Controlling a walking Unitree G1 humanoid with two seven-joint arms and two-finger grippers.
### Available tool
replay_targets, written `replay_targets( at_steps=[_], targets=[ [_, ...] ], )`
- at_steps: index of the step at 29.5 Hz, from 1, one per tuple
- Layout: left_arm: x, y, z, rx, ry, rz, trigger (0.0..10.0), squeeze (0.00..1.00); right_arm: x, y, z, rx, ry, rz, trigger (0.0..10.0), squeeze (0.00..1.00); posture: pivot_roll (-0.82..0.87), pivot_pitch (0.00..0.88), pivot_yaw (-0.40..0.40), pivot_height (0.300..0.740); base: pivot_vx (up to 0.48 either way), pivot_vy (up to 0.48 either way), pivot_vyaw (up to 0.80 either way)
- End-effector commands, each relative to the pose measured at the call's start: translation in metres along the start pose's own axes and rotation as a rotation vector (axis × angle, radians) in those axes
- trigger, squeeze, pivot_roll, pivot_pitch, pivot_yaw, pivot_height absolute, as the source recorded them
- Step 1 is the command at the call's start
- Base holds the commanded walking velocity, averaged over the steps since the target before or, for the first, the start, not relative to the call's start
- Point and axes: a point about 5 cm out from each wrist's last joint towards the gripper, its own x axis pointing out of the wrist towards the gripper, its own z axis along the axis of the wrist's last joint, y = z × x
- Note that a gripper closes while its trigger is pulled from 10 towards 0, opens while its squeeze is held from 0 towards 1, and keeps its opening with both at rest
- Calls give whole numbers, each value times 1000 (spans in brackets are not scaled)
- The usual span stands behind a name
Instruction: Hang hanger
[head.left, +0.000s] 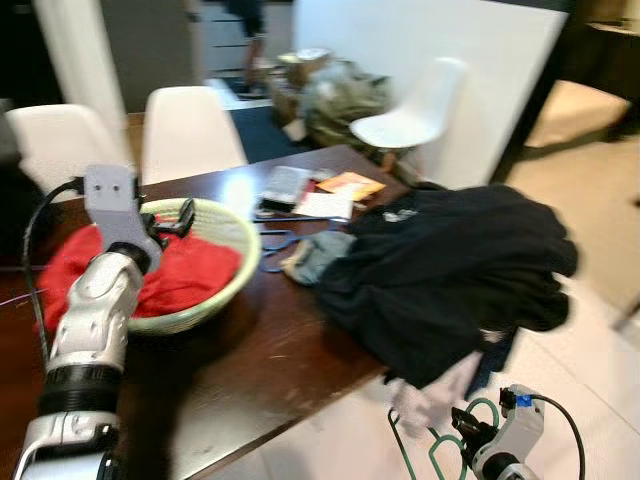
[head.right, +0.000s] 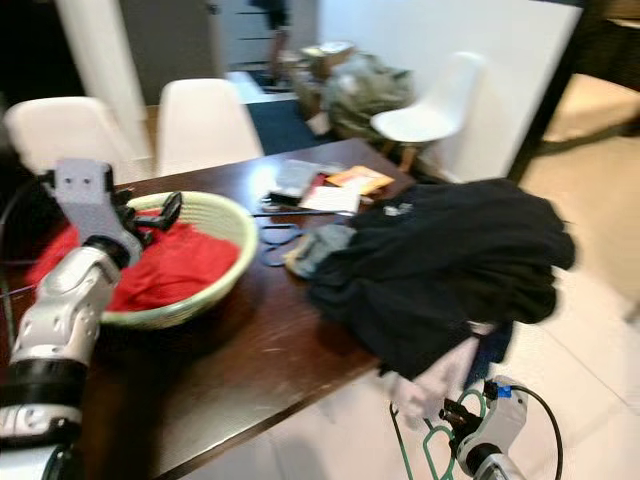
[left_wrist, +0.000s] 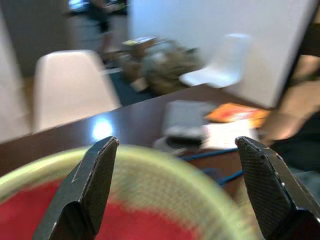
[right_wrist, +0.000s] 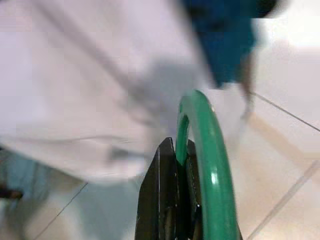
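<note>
Right pincer clamps 1 green hanger; left pincer gapes over 1 basket.

The hanger is a glossy green. A pale green woven basket holds a bright red cloth. The desk is dark reddish-brown wood. A big black garment is heaped on it, beside an orange packet and white paper. The chairs are white, and the floor has pale tiles.
</note>
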Motion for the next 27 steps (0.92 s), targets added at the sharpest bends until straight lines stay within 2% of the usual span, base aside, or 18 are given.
replay_targets(
  at_steps=[1, 4, 6, 8, 9, 10, 11, 12, 13, 15, 16, 18, 19, 21, 23, 26, 27],
  targets=[
    [3, -2, -2, 19, 8, 2, 10000, 0, -1, -1, -2, 2, 15, -7, 10000, 0, 17, 0, -48, 740, 0, 0, -800],
    [6, 1, -2, 43, 20, 27, 10000, 0, -1, -1, -2, 5, 8, -10, 10000, 0, 12, 0, -46, 740, 0, 0, -800],
    [6, 15, -10, 92, 86, 129, 10000, 0, -2, -2, -2, 7, -5, -17, 10000, 0, 6, 0, -43, 740, 0, 0, 0],
    [6, 15, -10, 92, 86, 129, 10000, 0, -2, -2, -2, 7, -5, -17, 10000, 0, 6, 0, -43, 740, 0, 0, 0],
    [5, 24, -16, 109, 135, 185, 10000, 0, -3, -3, -2, 7, -8, -18, 10000, 0, 6, 0, -43, 740, 0, 0, 0],
    [5, 24, -16, 109, 135, 185, 10000, 0, -3, -3, -2, 7, -8, -18, 10000, 0, 6, 0, -43, 740, 0, 0, 0],
    [1, 34, -26, 137, 215, 246, 10000, 0, -3, -3, -3, 6, -8, -17, 10000, 0, 6, 0, -44, 740, 0, 0, 0],
    [1, 34, -26, 137, 215, 246, 10000, 0, -3, -3, -3, 6, -8, -17, 10000, 0, 6, 0, -44, 740, 0, 0, 0],
    [-3, 42, -34, 161, 279, 289, 10000, 0, -4, -3, -3, 5, -8, -15, 10000, 0, 6, 0, -44, 740, 0, 0, 0],
    [-3, 42, -34, 161, 279, 289, 10000, 0, -4, -3, -3, 5, -8, -15, 10000, 0, 6, 0, -44, 740, 0, 0, 0],
    [-8, 49, -41, 193, 338, 322, 10000, 0, -4, -4, -3, 5, -7, -14, 10000, 0, 6, 0, -45, 740, 0, 0, 0],
    [-8, 49, -41, 193, 338, 322, 10000, 0, -4, -4, -3, 5, -7, -14, 10000, 0, 6, 0, -45, 740, 0, 0, 0],
    [-15, 57, -57, 192, 471, 339, 10000, 0, -5, -5, -4, 5, -8, -12, 10000, 0, 4, 0, -43, 740, 0, 0, 0],
    [-15, 57, -57, 192, 471, 339, 10000, 0, -5, -5, -4, 5, -8, -12, 10000, 0, 4, 0, -43, 740, 0, 0, 0],
    [-21, 58, -73, 153, 590, 313, 10000, 0, -6, -6, -5, 5, -10, -12, 10000, 0, 1, 0, -41, 740, 0, 0, 0],
    [-23, 57, -79, 136, 630, 301, 10000, 0, -7, -6, -5, 5, -11, -12, 10000, 0, 1, 0, -41, 740, 0, 0, 0],
    [-28, 54, -90, 135, 719, 259, 10000, 0, -8, -7, -5, 4, -14, -14, 10000, 0, -4, 0, -37, 740, 0, 0, 0]
  ],
)
